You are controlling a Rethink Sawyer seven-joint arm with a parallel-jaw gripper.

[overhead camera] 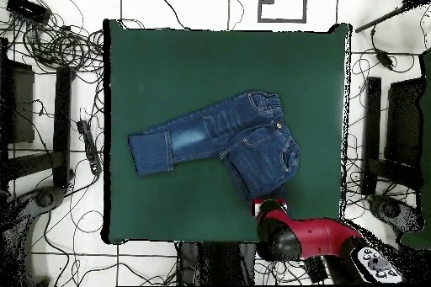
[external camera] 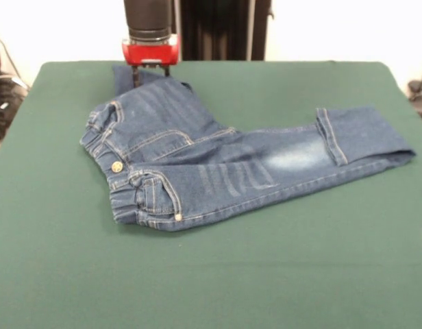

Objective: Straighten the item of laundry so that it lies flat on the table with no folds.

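Jeans (external camera: 218, 168) lay near the middle of the table (external camera: 211, 288), somewhat toward the edge where the arm came in. One leg was stretched out flat toward a side edge, its cuff (external camera: 365, 133) turned back on itself. The other leg was bent away from the first and ran toward the arm-side edge, ending under the gripper (external camera: 150, 70); the overhead view showed the two legs forming an angle, not lying parallel (overhead camera: 220, 136). The waistband (external camera: 122, 181) looked bunched, with the metal button (external camera: 116, 166) facing up. The gripper stood at the end of the bent leg, its thin fingers down at or on the denim; whether they were spread or pinched on cloth could not be told from either view. Judgement: the step in hand was work on the bent leg's end, the garment being only partly straightened. Next move would call for a secure hold on that leg end and a pull to draw it out flat, without dragging the whole garment; the turned-back cuff would remain to be unfolded afterwards.
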